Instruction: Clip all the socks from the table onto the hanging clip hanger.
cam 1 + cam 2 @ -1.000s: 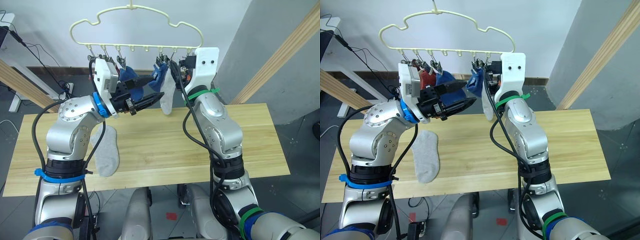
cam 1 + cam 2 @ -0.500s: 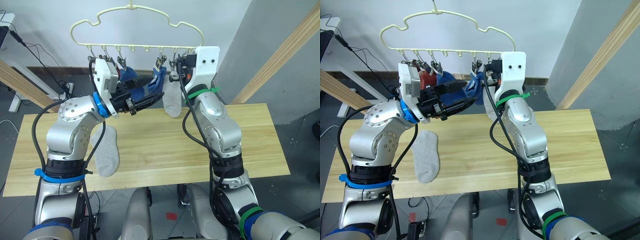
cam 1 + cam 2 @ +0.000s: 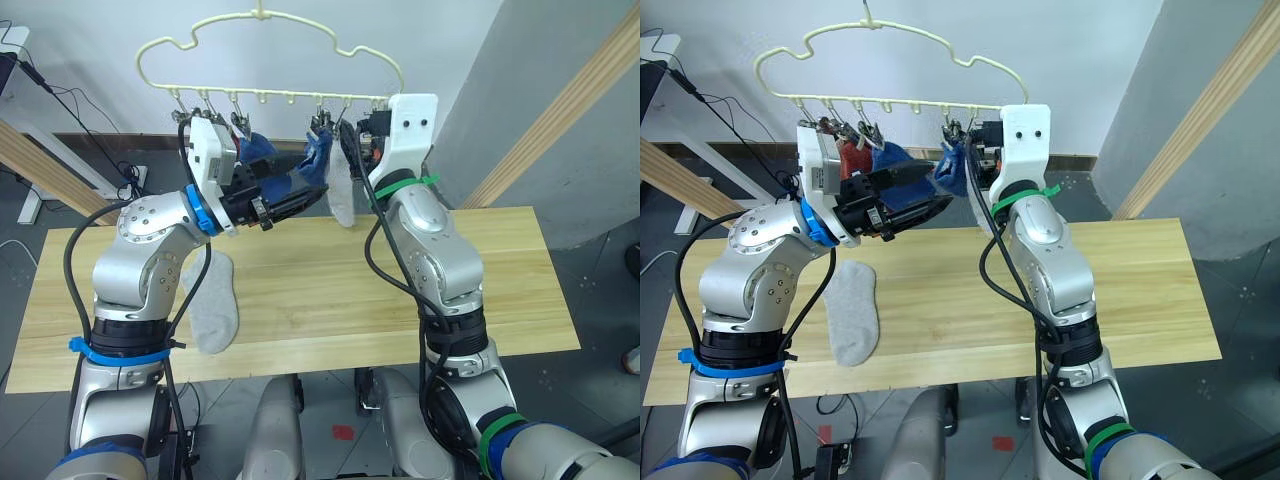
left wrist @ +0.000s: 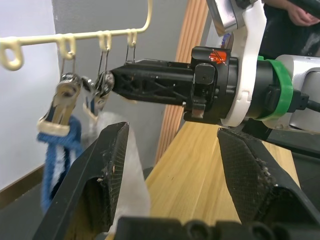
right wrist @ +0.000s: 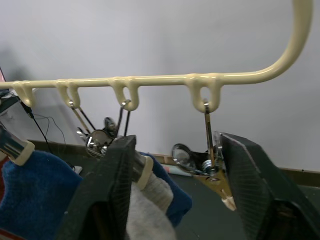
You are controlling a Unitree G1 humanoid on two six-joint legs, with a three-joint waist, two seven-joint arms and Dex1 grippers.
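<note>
The pale yellow clip hanger [image 3: 270,50] hangs above the table's [image 3: 500,280] far edge. From its clips hang a rust red sock [image 3: 847,158], two blue socks [image 3: 255,148] [image 3: 318,155] and a light grey sock [image 3: 343,195]. Another grey sock [image 3: 213,300] lies flat on the table at the left. My left gripper [image 3: 318,190] is open, held in front of the hanging blue socks. My right gripper [image 5: 177,142] is open and raised at the clip row, with a bare clip [image 5: 210,170] between its fingers.
Slanted wooden beams stand at the right [image 3: 560,120] and the left [image 3: 40,160] behind the table. Cables [image 3: 90,105] trail over the floor at the far left. A white wall is close behind the hanger.
The hanger has swayed slightly to the left and the hanging grey sock has swung a little with it. Both arms have stayed almost where they were.
</note>
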